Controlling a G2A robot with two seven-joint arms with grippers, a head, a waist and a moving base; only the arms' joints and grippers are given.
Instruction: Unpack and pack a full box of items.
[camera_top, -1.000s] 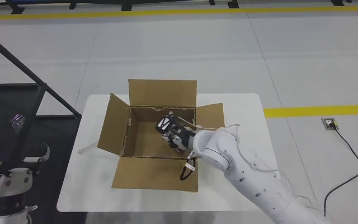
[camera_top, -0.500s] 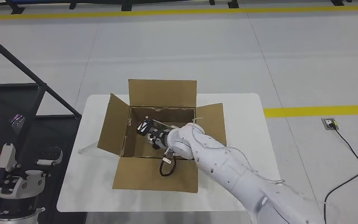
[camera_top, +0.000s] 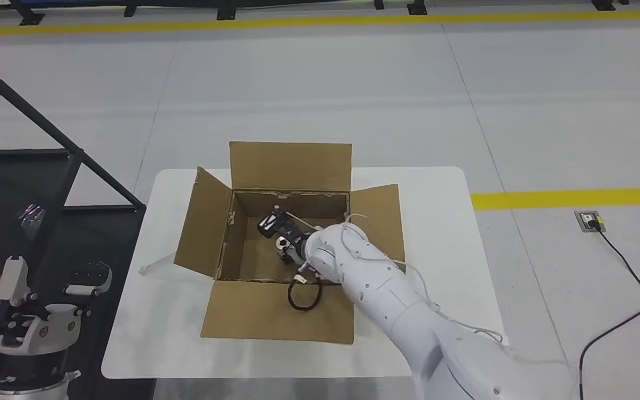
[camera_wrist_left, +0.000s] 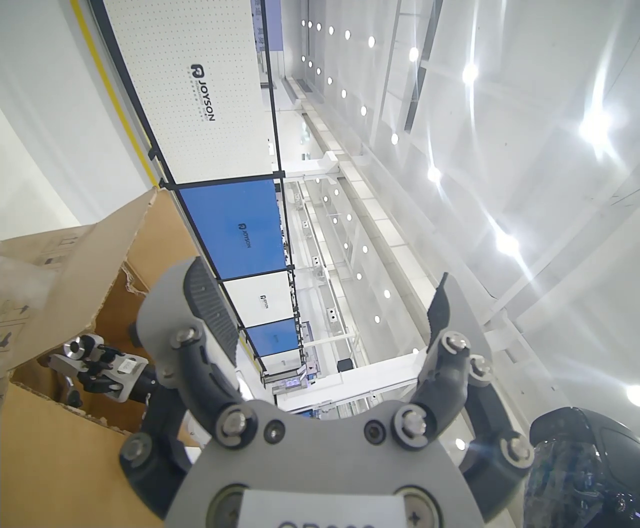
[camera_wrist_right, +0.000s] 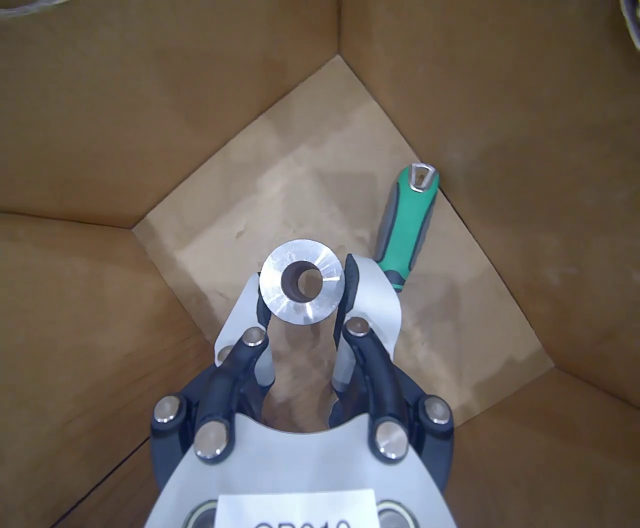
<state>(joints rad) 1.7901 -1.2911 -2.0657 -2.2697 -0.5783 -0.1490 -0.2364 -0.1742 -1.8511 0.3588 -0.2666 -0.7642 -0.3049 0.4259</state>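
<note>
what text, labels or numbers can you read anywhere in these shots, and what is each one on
Right wrist label, behind the right gripper: cut off at the edge, unreadable.
Left wrist label, behind the left gripper: cut off likewise.
Box flap: small printed marks, too blurred to read.
Wall panels: a brand logo, left unquoted.
Metal ring and green handle: no print.

**Print on panels, carton and wrist labels**

A dark logo with one word stands on the white perforated panel (camera_wrist_left: 200, 95) and again on the blue panel (camera_wrist_left: 235, 230). The box flap (camera_wrist_left: 75, 270) bears small handling symbols. The left wrist label (camera_wrist_left: 320, 517) and the right wrist label (camera_wrist_right: 297, 510) show only cut-off characters.
</note>
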